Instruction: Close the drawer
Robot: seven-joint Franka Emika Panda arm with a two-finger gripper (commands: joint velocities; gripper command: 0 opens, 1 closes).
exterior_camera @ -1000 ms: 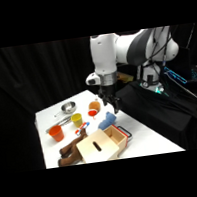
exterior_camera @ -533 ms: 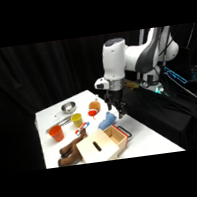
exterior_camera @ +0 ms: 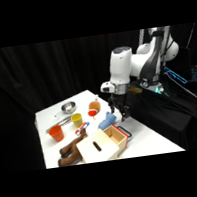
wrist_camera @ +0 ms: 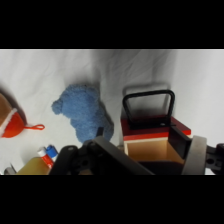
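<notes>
The drawer [exterior_camera: 116, 134] stands pulled out of the pale wooden box [exterior_camera: 99, 148] at the front of the white table [exterior_camera: 152, 137]. In the side view it juts toward 3 o'clock from the box, its light-wood tray open to the top, and its red-and-dark loop handle [exterior_camera: 124, 130] sits on the face turned toward the table's right half. The box has a dark slot in its top.

The gripper [exterior_camera: 116, 113] hangs over the table just at 12 o'clock of the drawer, near it but apart from it. It is spread open; it holds nothing that can be seen.

In the wrist view the drawer [wrist_camera: 150, 142] fills the lower right: a red front edge, a pale wood inside below it, and the dark loop handle [wrist_camera: 148, 102] sticking out above the white surface toward 12 o'clock. A blue soft toy [wrist_camera: 85, 114] lies just beside the drawer at its 9 o'clock, apart from the handle. The same blue toy [exterior_camera: 106, 119] shows in the side view between the gripper and the box.

Farther back on the table stand a yellow cup [exterior_camera: 77, 120], a red-orange cup [exterior_camera: 55, 133], an orange thing [exterior_camera: 94, 107] and a small metal bowl [exterior_camera: 68, 108]. A brown thing [exterior_camera: 69, 152] lies at 9 o'clock of the box.
</notes>
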